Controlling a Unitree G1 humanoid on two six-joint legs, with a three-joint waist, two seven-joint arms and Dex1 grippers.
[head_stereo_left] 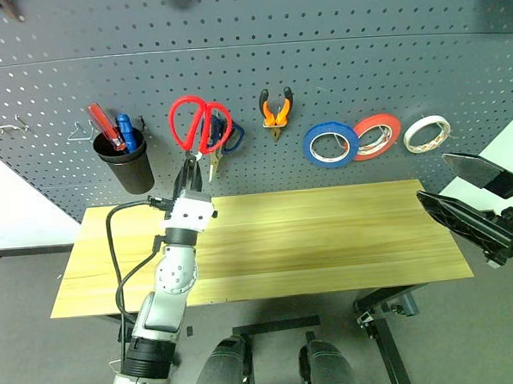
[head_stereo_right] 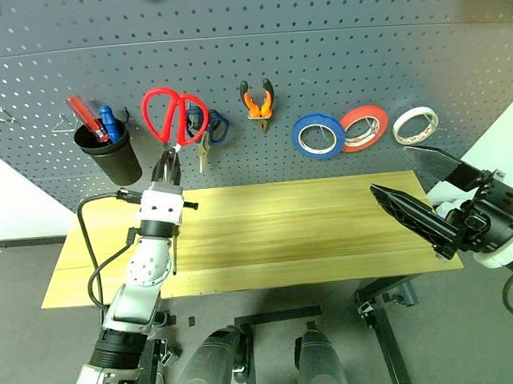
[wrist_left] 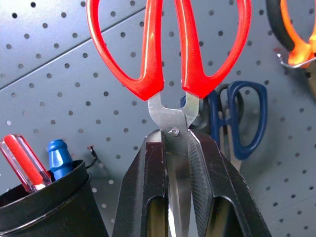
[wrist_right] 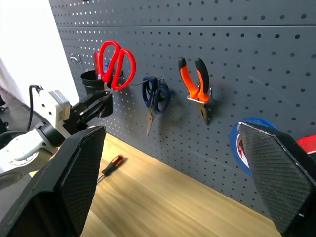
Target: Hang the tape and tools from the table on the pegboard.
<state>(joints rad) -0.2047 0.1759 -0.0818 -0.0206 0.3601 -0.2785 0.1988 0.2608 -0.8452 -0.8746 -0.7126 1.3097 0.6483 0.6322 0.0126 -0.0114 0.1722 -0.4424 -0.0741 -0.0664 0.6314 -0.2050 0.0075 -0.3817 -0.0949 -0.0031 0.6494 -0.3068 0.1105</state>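
The left gripper (head_stereo_left: 189, 174) has its jaws clamped on the blades of the red-handled scissors (head_stereo_left: 199, 124), whose handles stand above the jaws against the pegboard (head_stereo_left: 336, 59). Blue-handled scissors (wrist_left: 241, 118) hang just behind. The right gripper (head_stereo_right: 416, 192) hovers with jaws wide apart, holding nothing. The screwdriver (wrist_right: 109, 167) lies on the surface (head_stereo_left: 328, 240), below the left jaws. Pliers (head_stereo_left: 276, 110) and cream tape (head_stereo_left: 427, 133) hang on the pegboard.

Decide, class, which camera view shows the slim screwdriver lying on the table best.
The right wrist view: the screwdriver lies in plain sight on the table, its orange-and-black handle clear, near the pegboard. In the two eye views the left arm stands in front of that spot.
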